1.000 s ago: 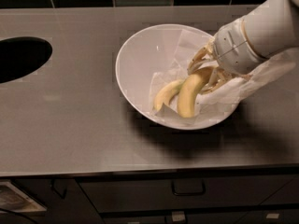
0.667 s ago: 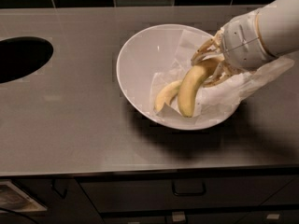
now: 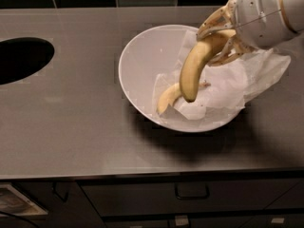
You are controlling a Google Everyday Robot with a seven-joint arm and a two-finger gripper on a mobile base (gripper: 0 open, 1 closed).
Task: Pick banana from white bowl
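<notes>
The white bowl (image 3: 137, 65) stands on the grey counter, lined with crumpled white paper (image 3: 223, 87). My gripper (image 3: 219, 41) is above the bowl's right side, shut on the top end of a plumper yellow banana (image 3: 190, 75). That banana hangs down over the bowl, its tip clear of the paper, and its stem is hidden between the fingers. The slimmer, paler banana (image 3: 168, 99) lies in the bowl below it. Its thin straight stem points right across the paper.
A dark oval hole (image 3: 21, 58) is cut in the counter (image 3: 71, 127) at the far left. A dark tiled wall runs along the back. The counter's front edge has drawers with a handle (image 3: 192, 192) below it.
My gripper has risen and moved slightly right, lifting the plumper banana out of the bowl. The slimmer banana stays in the bowl.
</notes>
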